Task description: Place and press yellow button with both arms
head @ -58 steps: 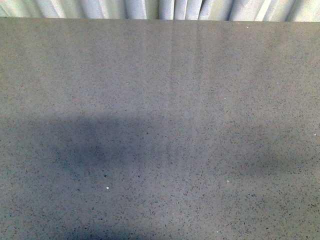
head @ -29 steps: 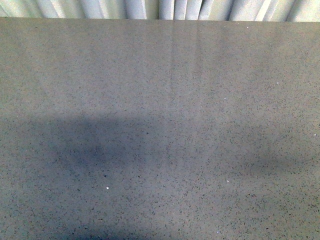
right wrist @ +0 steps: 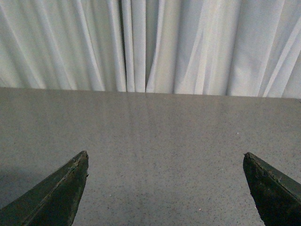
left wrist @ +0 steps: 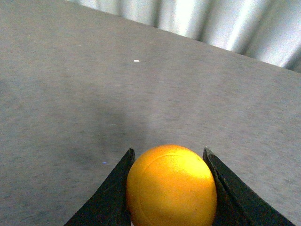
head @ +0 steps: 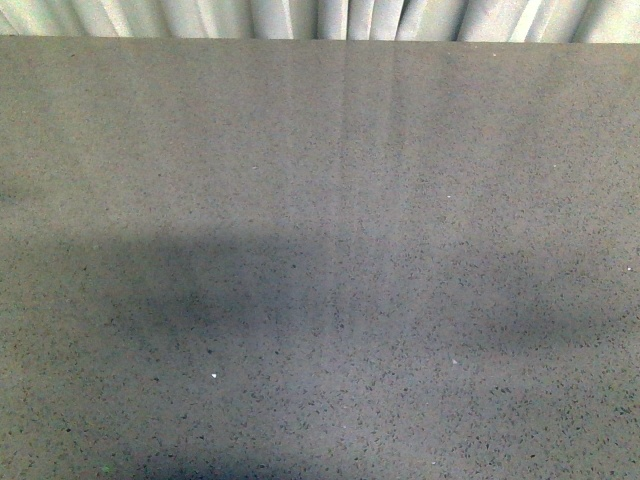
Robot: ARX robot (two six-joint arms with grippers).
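L gripper (left wrist: pixel 168 153) clamps smooth domed yellow button (left wrist: pixel 171 186) btwn black tapered fingers (left wrist: pixel 113 193). R gripper (right wrist: pixel 164 155) gapes wide over speckled grey tabletop (head: pixel 320 150); pleated white curtain (head: pixel 300 15) at 12 o'clock.

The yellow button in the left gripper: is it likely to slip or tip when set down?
The yellow button has a smooth, rounded cap, so it may slip from the left gripper if the grip loosens. It seems rigid: the dome shows no dent. Its base is hidden, so tipping cannot be judged.
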